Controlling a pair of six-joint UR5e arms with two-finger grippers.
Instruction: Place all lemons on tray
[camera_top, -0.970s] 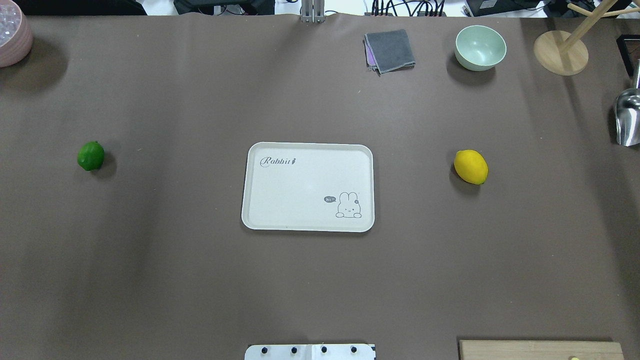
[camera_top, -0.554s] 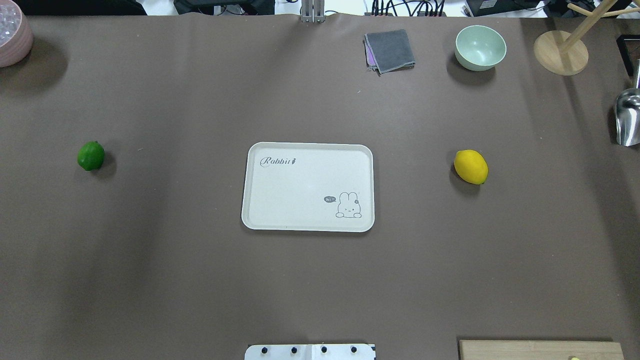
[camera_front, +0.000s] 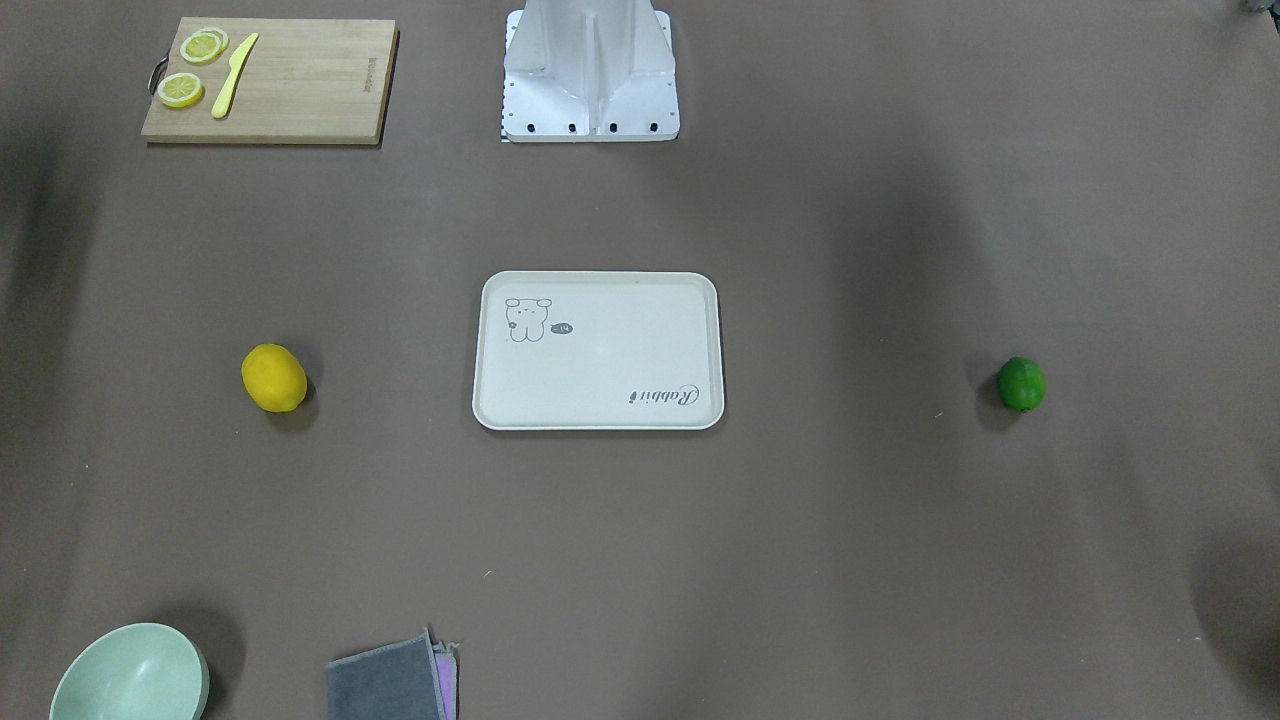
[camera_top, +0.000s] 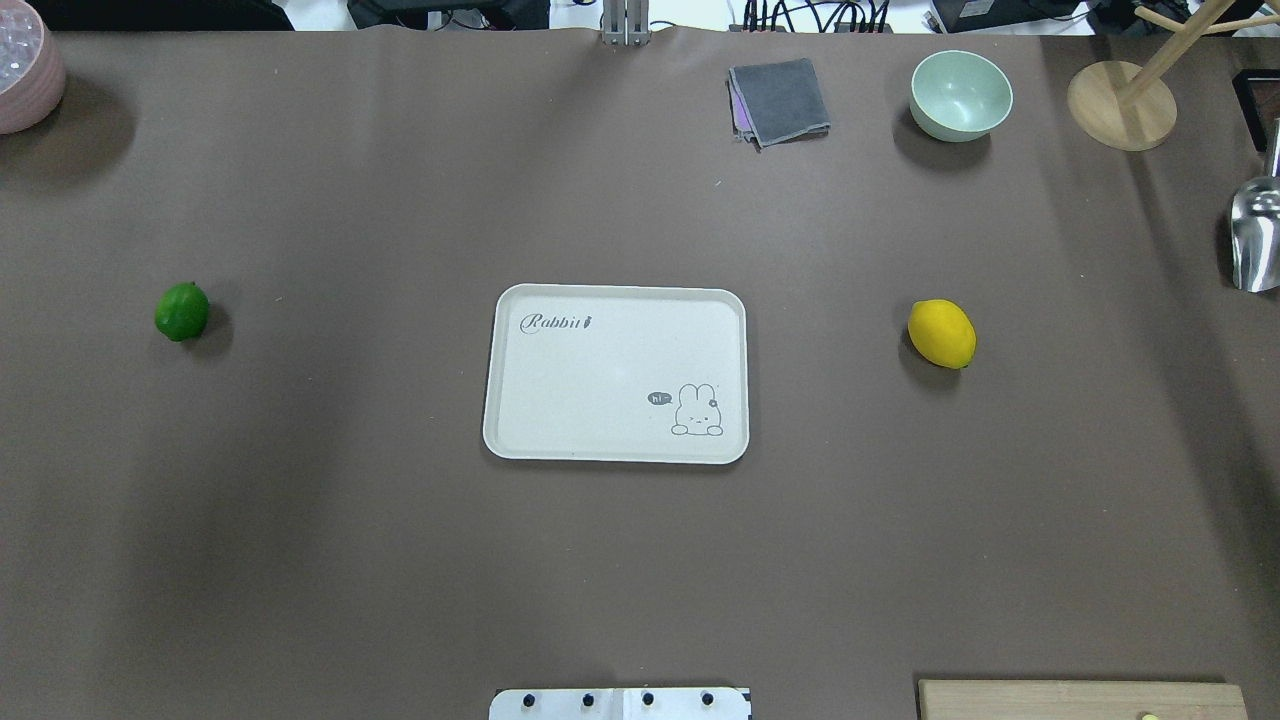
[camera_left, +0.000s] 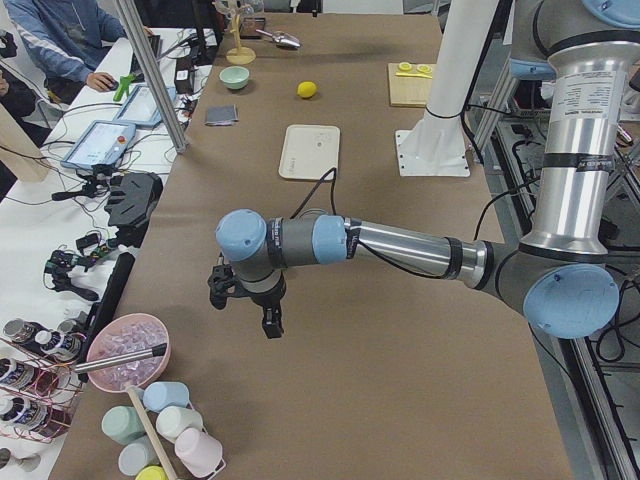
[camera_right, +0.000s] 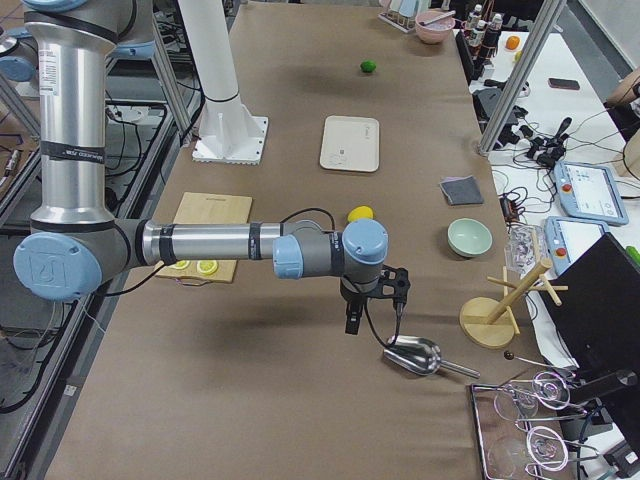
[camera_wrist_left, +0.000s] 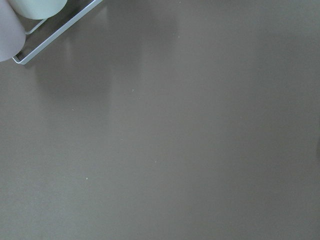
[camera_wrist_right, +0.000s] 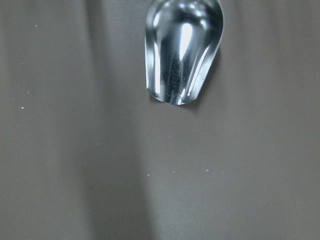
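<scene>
In the overhead view the tray (camera_top: 600, 380) sits mid-frame on the brown worktop (camera_top: 640, 560). The green lemon (camera_top: 182, 312) lies well apart at frame left and the yellow lemon (camera_top: 941, 333) well apart at frame right, both on the worktop. Our left hand (camera_left: 250, 305) hangs left of centre in the left-side view. Our right hand (camera_right: 372, 300) hovers near a metal scoop (camera_right: 412, 355), right of centre in the right-side view. Both are wide open.

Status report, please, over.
Left gripper, right gripper off at table ends, both open. Yellow lemon and green lemon on table, flanking tray. Nothing between.
</scene>
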